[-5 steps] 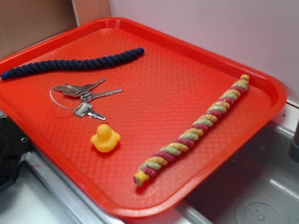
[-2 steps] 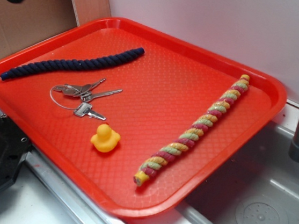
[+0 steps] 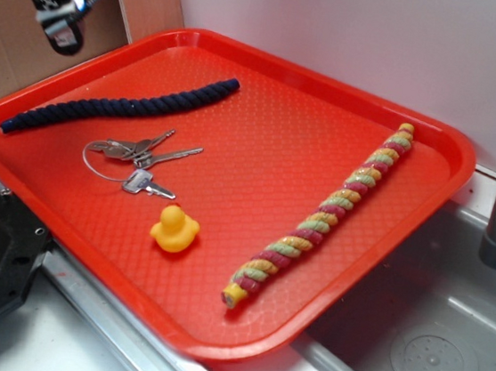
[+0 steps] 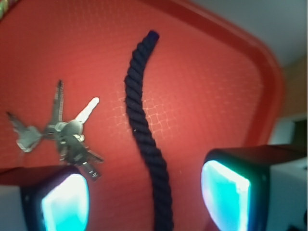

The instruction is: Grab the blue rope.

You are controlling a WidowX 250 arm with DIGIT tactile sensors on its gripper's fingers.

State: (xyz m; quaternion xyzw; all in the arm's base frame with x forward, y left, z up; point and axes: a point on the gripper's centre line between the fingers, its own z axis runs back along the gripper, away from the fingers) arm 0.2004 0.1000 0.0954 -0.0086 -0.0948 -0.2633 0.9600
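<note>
Red tray (image 3: 308, 130) beside a sink. Blue rope (image 3: 118, 105) lies upper left on the tray, above the keys (image 3: 134, 159). Gripper (image 4: 144, 197) hangs high, fingers spread wide, empty, straddling the rope in wrist view. Descend straight, close across the rope's middle, clear of keys.

The red tray (image 3: 270, 67) carries the blue rope (image 3: 118, 105), keys (image 3: 134, 159), duck (image 3: 174, 229) and multicoloured rope (image 3: 325, 214).

The blue rope (image 3: 118, 105) (image 4: 144, 130) is a dark navy, thick twisted fabric cord. It lies flat and untouched on the red tray (image 3: 260, 160), stretched in a gentle curve along the tray's far-left edge, just beside the keys (image 3: 135, 156).
</note>
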